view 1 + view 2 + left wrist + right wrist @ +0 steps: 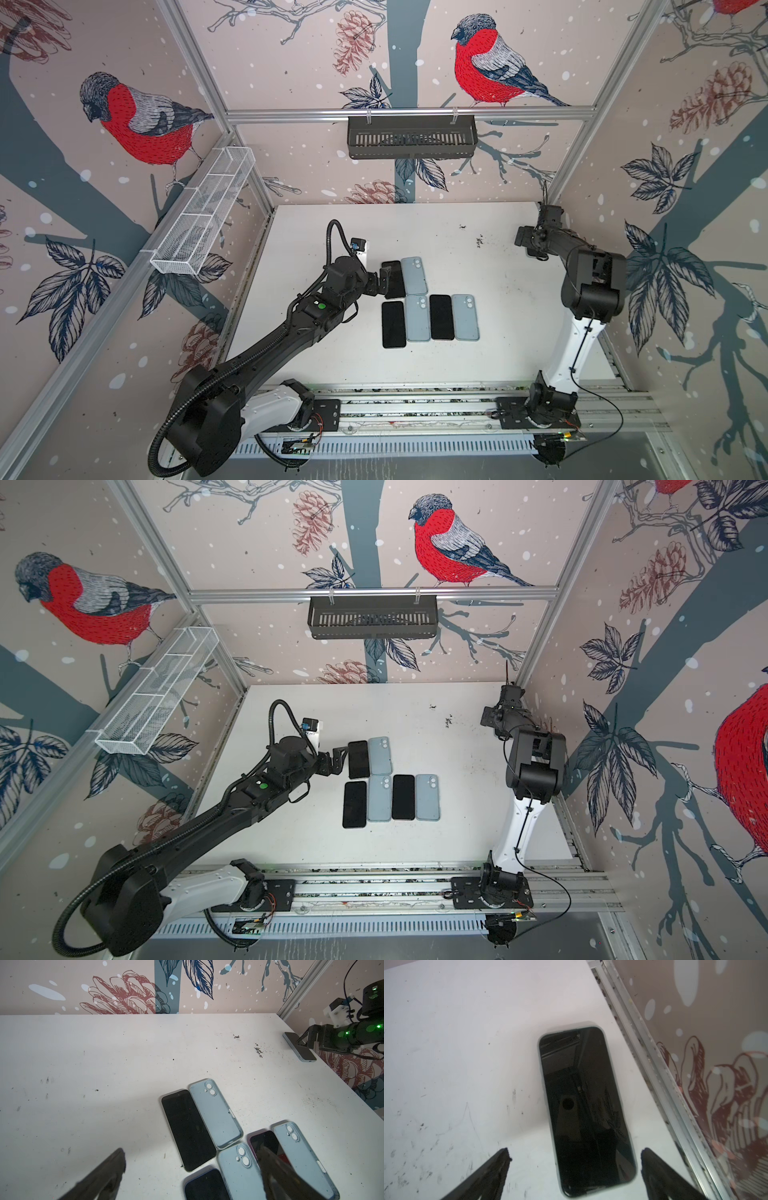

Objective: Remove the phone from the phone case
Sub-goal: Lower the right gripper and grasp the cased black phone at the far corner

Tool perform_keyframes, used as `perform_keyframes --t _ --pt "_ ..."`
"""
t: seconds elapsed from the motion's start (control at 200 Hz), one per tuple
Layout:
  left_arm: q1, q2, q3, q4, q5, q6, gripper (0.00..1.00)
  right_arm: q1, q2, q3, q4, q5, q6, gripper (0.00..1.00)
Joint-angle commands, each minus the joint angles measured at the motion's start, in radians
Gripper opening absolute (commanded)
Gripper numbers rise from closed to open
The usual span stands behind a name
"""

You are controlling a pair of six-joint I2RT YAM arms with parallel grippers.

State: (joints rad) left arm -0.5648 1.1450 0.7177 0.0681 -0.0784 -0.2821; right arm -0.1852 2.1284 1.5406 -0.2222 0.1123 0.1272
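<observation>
In both top views the left pincer [384,282] hangs wide open and empty at centre frame, beside the bare phones [393,324] and empty cases [465,318], while the right pincer [530,247] sits at the right edge of the desk [498,357]. In the left wrist view the cased phone [299,1047] lies flat at upper right, under the right arm, which is clearly nearer. In the right wrist view it fills the centre, screen up. Its long axis runs up the frame, away from the wide-open, empty right pincer flanking its lower end.
</observation>
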Motion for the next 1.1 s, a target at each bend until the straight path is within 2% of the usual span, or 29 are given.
perform_keyframes --t 0.0,0.245,0.615,0.755,1.096 --pt "0.0 -0.02 -0.014 0.048 -0.017 0.002 0.99 -0.014 0.033 0.043 -0.032 -0.052 -0.04 0.99" --pt "-0.001 -0.038 -0.033 0.08 -0.017 -0.002 0.98 -0.049 0.097 0.103 -0.079 -0.076 -0.068 0.99" --pt "-0.001 -0.028 -0.029 0.081 -0.009 -0.02 0.98 -0.084 0.154 0.148 -0.112 -0.177 -0.116 0.99" --pt "-0.001 -0.022 -0.024 0.082 0.001 -0.027 0.97 -0.083 0.17 0.154 -0.128 -0.219 -0.132 0.9" --pt "-0.001 -0.008 -0.012 0.088 0.027 -0.045 0.96 -0.075 0.17 0.133 -0.134 -0.234 -0.145 0.69"
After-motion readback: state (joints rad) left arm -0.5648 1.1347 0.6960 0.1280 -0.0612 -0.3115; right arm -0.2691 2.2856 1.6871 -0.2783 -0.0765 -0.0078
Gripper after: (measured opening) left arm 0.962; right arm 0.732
